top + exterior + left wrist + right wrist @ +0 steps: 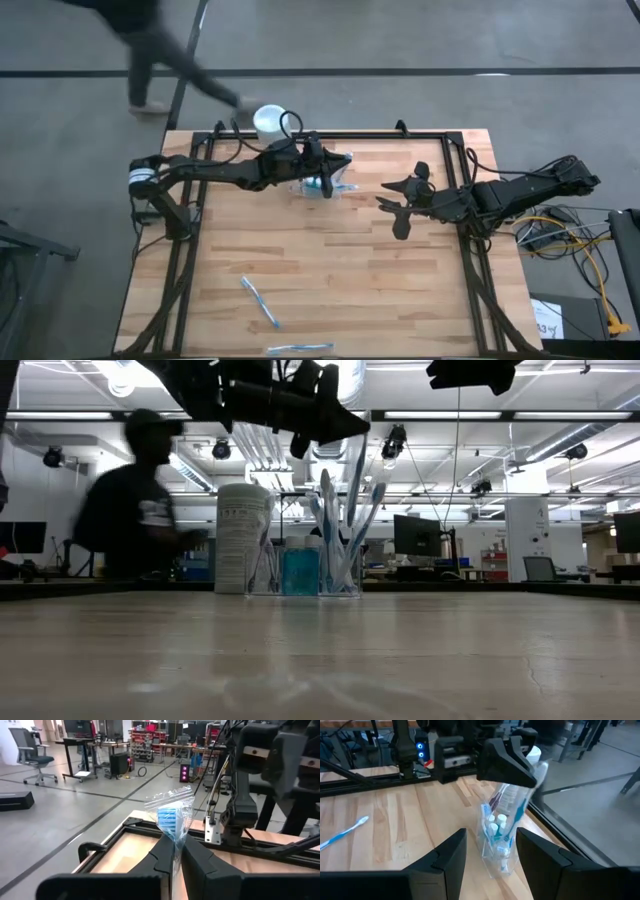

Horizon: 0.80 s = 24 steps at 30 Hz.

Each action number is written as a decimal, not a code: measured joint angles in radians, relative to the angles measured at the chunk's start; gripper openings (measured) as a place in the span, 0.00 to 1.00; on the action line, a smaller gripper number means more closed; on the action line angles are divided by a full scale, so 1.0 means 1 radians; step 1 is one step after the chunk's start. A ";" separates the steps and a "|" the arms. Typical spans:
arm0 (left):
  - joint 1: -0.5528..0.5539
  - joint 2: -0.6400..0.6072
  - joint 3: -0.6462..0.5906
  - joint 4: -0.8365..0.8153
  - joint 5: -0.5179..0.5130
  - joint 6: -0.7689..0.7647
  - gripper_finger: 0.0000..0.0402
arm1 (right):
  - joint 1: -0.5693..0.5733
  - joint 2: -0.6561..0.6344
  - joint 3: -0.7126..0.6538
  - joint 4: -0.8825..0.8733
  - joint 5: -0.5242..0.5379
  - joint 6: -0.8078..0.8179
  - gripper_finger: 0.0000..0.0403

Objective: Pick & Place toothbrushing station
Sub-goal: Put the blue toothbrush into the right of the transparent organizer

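Toothbrushing station [305, 565], a small clear plastic holder with blue bottles and upright brushes, stood on the wooden desk [330, 270] near its far edge, just beside a taller white cylindrical container [243, 538]. Left pincer [176, 851] was pinched nearly shut on a toothbrush in a clear plastic wrapper, above the station. Right pincer [490, 850] hung open nearby, gripping nothing. 2 loose blue-and-white toothbrushes [261, 303] lay well apart. Lowering the held toothbrush into the holder should probably go slowly, keeping the station upright.

Clear holder [305, 575] on far tabletop, brushes upright inside, blue bottle too. White cylinder [243, 538] touching its left. Blurred person [130, 500] behind, left.
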 joint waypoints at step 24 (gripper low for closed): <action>0.064 0.102 -0.003 -0.114 0.061 -0.138 0.06 | 0.000 0.000 0.000 -0.012 0.000 -0.007 0.42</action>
